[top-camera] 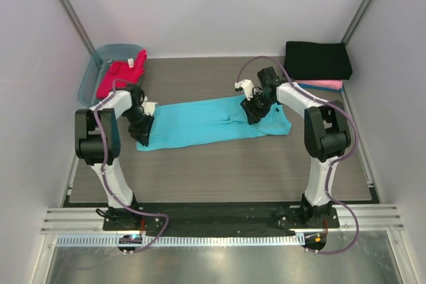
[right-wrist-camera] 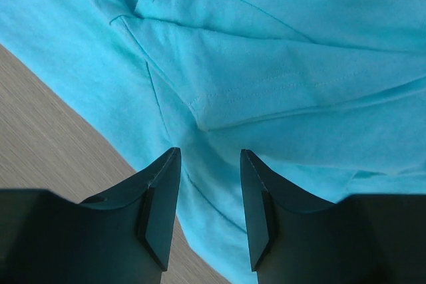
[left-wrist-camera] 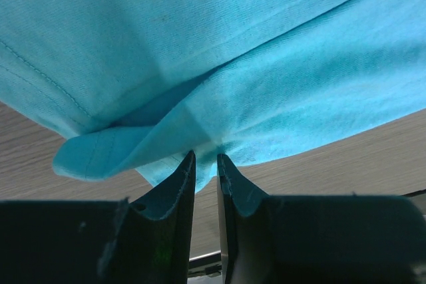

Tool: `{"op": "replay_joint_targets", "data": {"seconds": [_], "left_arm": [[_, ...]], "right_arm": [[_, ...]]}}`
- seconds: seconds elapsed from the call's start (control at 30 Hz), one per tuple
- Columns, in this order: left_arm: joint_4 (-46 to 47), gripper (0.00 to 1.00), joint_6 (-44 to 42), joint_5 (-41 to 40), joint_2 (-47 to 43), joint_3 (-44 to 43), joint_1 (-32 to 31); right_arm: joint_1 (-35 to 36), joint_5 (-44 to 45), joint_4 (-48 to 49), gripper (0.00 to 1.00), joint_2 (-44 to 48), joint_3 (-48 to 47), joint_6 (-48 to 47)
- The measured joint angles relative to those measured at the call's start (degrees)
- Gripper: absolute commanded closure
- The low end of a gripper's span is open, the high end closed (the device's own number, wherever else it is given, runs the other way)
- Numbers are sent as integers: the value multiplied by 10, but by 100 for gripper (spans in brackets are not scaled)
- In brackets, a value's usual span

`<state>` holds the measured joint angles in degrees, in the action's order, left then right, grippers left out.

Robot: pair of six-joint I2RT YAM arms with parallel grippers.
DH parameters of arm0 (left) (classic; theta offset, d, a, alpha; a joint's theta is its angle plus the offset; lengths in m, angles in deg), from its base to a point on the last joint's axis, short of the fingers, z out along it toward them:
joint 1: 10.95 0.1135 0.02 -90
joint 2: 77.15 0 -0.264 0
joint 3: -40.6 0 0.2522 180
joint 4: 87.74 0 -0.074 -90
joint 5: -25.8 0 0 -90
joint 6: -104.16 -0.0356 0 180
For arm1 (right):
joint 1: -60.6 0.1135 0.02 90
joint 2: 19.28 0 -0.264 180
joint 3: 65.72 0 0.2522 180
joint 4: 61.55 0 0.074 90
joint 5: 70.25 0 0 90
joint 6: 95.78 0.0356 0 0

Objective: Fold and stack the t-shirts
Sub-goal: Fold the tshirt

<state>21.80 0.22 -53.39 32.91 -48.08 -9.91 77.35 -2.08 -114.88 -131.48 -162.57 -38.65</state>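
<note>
5 t-shirts: 1 turquoise t-shirt (top-camera: 200, 123) flat between hands; 1 red-magenta t-shirt (top-camera: 120, 74) in tub (top-camera: 90, 78) beyond left hand (left-wrist-camera: 206, 157); 1 black t-shirt (top-camera: 318, 60) atop 1 pink t-shirt (top-camera: 326, 85) atop 1 blue t-shirt beyond right hand (right-wrist-camera: 210, 154) | left hand pinched on turquoise edge | right hand apart over cloth | bare bench (top-camera: 219, 171) nearside of both

Turquoise t-shirt (top-camera: 200, 123) lengthwise between left gripper (top-camera: 144, 132) and right gripper (top-camera: 253, 112)

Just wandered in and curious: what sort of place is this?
Probably a robot test booth: white walls around a table, left arm and right arm bolted to a rail, a turquoise shirt spread out.
</note>
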Motion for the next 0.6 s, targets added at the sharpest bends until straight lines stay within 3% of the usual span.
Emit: {"op": "replay_joint_targets", "data": {"seconds": [0.6], "left_arm": [[4,80,0,-11,7,3,0]], "right_arm": [[1,-30,-11,62,-42,-48,0]]}}
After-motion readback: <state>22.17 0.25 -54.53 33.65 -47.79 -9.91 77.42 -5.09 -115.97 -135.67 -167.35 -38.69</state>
